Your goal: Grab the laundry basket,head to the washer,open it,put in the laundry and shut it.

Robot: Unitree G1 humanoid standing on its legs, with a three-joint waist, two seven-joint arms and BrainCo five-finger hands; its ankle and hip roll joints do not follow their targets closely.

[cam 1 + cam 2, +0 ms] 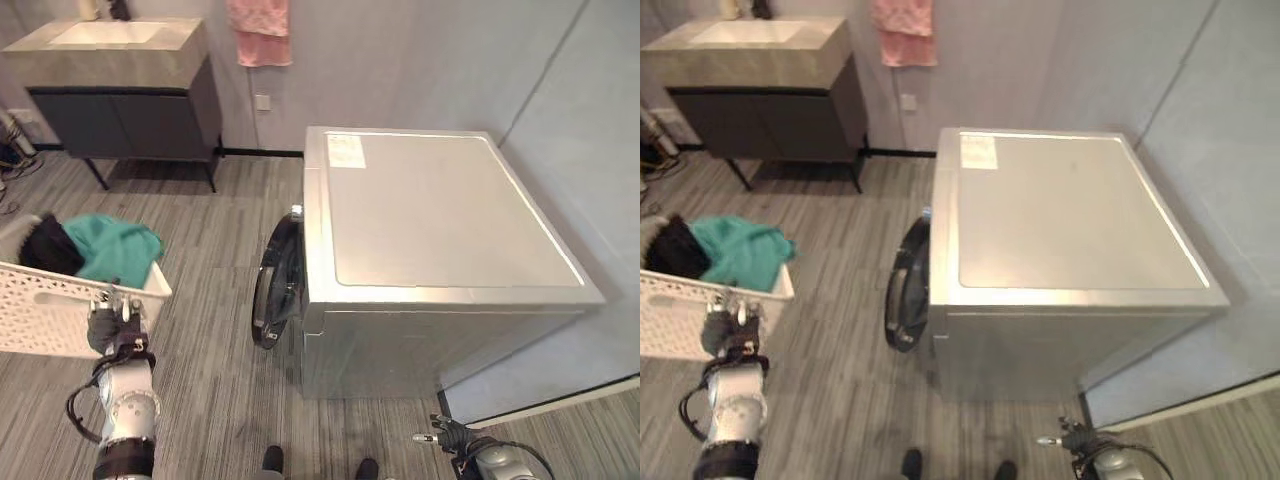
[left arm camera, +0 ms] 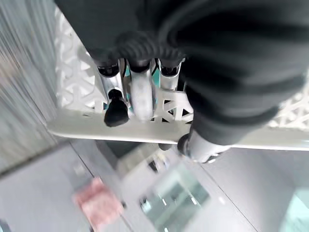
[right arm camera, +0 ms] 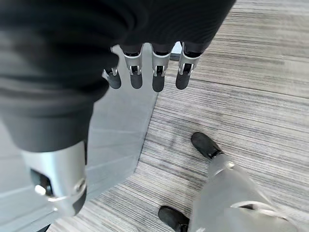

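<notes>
My left hand is curled over the near rim of a white lattice laundry basket and holds it off the floor at the left. In the left wrist view its fingers hook over the basket rim. A teal cloth and a black cloth lie in the basket. The silver washer stands to the right, its round dark door facing left; I cannot tell whether the door is latched. My right hand hangs low beside the washer with straight fingers, holding nothing.
A grey vanity with a sink stands against the far wall, and a pink towel hangs beside it. A pale wall runs close along the washer's right side. Striped grey floor lies between basket and washer.
</notes>
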